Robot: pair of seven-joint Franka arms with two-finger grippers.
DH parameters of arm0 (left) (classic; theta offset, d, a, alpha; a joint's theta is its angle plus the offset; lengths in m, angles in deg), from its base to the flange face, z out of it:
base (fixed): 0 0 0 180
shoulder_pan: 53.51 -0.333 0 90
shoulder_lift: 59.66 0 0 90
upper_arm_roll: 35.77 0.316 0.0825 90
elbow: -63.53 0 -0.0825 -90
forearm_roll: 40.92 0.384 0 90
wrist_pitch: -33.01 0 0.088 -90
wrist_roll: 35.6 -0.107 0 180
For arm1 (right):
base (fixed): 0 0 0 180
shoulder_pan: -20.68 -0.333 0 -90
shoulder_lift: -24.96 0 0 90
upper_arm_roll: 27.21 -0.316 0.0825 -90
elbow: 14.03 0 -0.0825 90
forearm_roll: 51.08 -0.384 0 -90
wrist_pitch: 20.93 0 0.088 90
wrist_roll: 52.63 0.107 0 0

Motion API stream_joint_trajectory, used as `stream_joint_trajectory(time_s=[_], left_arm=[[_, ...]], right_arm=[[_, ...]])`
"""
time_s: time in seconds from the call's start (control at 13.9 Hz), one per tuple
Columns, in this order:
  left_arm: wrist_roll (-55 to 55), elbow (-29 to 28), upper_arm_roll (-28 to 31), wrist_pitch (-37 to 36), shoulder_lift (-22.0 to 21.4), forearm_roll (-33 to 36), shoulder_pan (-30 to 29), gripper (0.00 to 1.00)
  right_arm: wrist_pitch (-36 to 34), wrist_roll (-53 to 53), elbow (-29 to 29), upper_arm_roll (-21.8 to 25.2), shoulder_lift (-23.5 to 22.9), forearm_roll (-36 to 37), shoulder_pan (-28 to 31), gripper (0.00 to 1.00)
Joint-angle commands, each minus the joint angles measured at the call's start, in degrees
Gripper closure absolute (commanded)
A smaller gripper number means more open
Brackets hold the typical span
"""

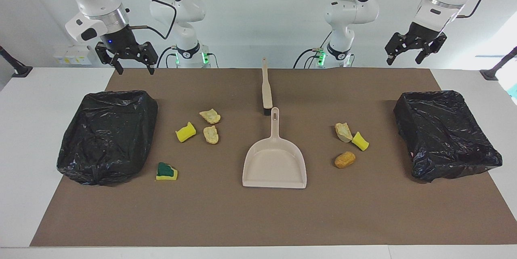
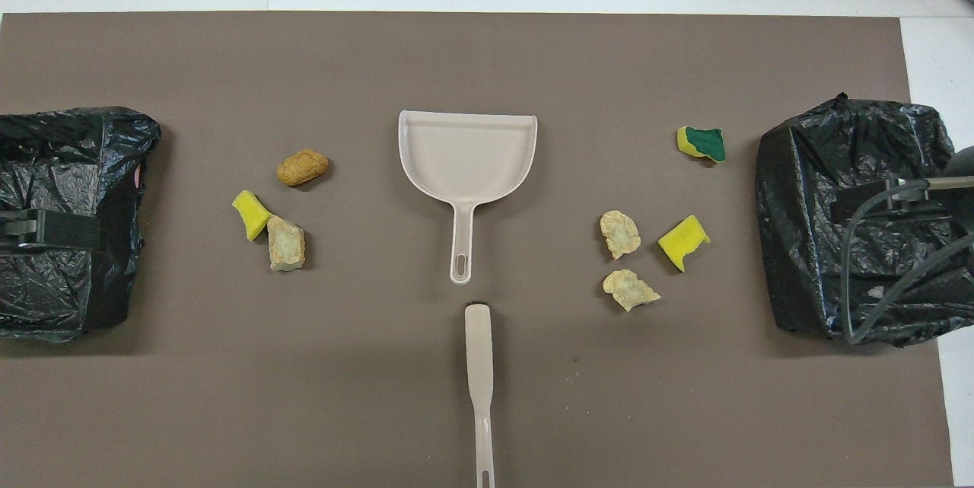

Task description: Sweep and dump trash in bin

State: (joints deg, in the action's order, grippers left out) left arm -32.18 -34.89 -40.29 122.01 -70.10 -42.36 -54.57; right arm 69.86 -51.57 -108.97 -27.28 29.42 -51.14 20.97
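Beige plastic dustpan (image 1: 274,165) lies mid-mat; seven small sponge and lump trash bits (image 1: 211,133) are scattered on either side of it. Right gripper (image 1: 135,66) and left gripper (image 1: 405,58) hang wide open, empty, above the bag-lined bins (image 1: 107,135).

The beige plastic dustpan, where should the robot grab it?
Grab the beige plastic dustpan by its thin straight handle, coming down from above. The dustpan lies flat on the brown mat, and its handle points toward the robots with bare mat on both sides. The wide scoop is too broad for a tool to close around.
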Motion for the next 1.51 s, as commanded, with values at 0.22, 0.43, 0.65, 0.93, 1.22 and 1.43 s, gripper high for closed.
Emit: stream_joint_trajectory(time_s=[0.22,0.43,0.65,0.93,1.22,1.43], left_arm=[[-0.3,0.7,0.0,-0.7,-0.2,-0.4,-0.3,0.0],[-0.4,0.7,0.0,-0.7,-0.2,-0.4,-0.3,0.0],[-0.3,0.7,0.0,-0.7,-0.1,-0.4,-0.3,0.0],[-0.4,0.7,0.0,-0.7,-0.2,-0.4,-0.3,0.0],[-0.4,0.7,0.0,-0.7,-0.1,-0.4,-0.3,0.0],[-0.3,0.7,0.0,-0.8,-0.2,-0.4,-0.3,0.0]], right_arm=[[-0.3,1.1,-1.6,0.0,1.4,-0.6,0.2,0.0],[-0.4,1.1,-1.6,0.0,1.4,-0.6,0.1,0.0],[-0.4,1.0,-1.6,0.0,1.4,-0.6,0.1,0.0],[-0.4,1.0,-1.7,-0.1,1.4,-0.6,0.0,0.0],[-0.4,0.9,-1.9,-0.1,1.3,-0.6,-0.6,0.0],[-1.5,1.4,-2.0,-0.2,1.3,-0.6,-0.6,0.0]])
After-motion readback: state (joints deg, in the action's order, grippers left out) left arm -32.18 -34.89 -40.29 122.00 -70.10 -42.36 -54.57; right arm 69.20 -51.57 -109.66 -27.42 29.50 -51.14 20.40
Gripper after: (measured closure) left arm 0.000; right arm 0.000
